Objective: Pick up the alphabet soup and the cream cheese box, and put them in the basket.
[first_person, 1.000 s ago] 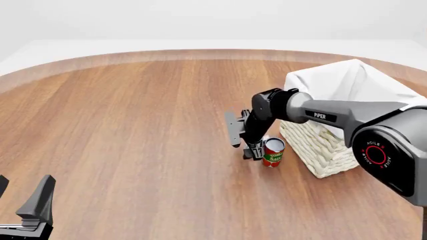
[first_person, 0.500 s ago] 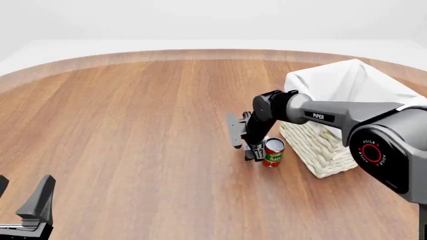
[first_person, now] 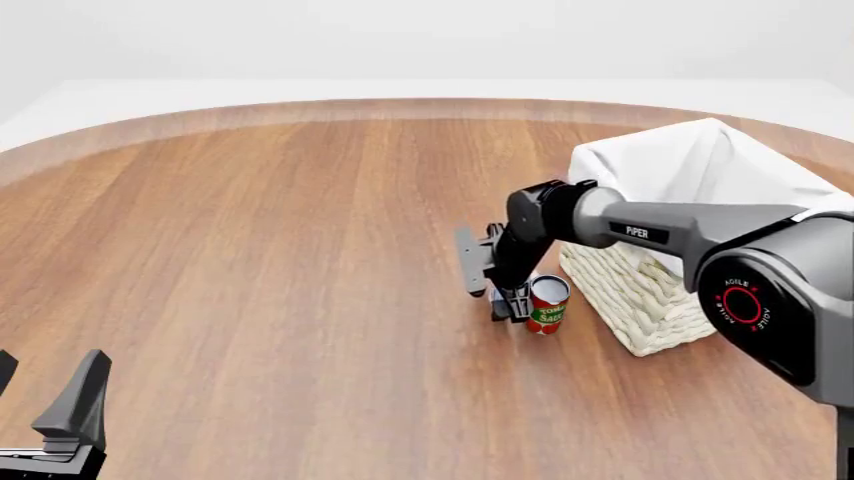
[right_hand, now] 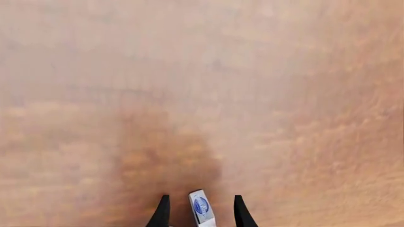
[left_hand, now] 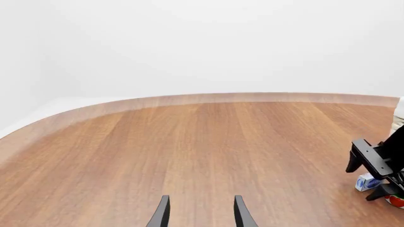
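The cream cheese box (right_hand: 201,208), white and light blue, stands on edge on the table between my right gripper's (right_hand: 200,197) two fingers, with a gap on each side. The right gripper is open and points down at the table beside the red-and-green can (first_person: 546,303). In the left wrist view the box (left_hand: 366,181) shows under the right gripper's fingers. The basket (first_person: 638,290) stands just right of the can. The alphabet soup is not in view. My left gripper (left_hand: 200,201) is open and empty, low at the near left (first_person: 47,390).
The red-and-green can stands close to the right gripper and touches or nearly touches the basket's woven wall. The rectangular wooden table (first_person: 267,250) stretches to the left and far side.
The right gripper has sunk slightly toward the table around the box. The left arm has not moved.
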{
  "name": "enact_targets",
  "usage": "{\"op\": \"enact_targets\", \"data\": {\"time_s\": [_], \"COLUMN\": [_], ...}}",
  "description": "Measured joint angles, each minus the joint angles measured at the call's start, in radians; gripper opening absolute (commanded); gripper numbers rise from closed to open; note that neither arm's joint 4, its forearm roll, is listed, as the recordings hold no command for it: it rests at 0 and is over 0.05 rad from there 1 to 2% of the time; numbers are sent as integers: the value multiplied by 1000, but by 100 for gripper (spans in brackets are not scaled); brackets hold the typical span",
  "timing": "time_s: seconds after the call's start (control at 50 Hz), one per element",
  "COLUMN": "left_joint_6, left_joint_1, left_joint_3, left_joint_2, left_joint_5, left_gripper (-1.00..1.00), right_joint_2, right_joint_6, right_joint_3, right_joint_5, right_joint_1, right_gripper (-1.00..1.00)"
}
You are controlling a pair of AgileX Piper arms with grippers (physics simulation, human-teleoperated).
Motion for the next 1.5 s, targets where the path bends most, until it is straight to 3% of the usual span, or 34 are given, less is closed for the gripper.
{"op": "enact_targets", "data": {"time_s": [0.02,0.48,1.06,1.5], "left_joint_6": [0,0,0,0], "left_joint_1": [0,0,0,0], "left_joint_3": [0,0,0,0], "left_joint_2": [0,1,1,1], "left_joint_5": [0,0,0,-1], "left_gripper": [100,100,100,100], "right_joint_2": [0,3,-32,-166], "right_joint_6": [-1,-3,-40,3], "right_joint_3": [0,-5,-52,-30], "right_joint_5": [0,-26,-153,-177], "right_joint_1": [0,11,22,56], "right_gripper": [-100,-100,-100,-100]}}
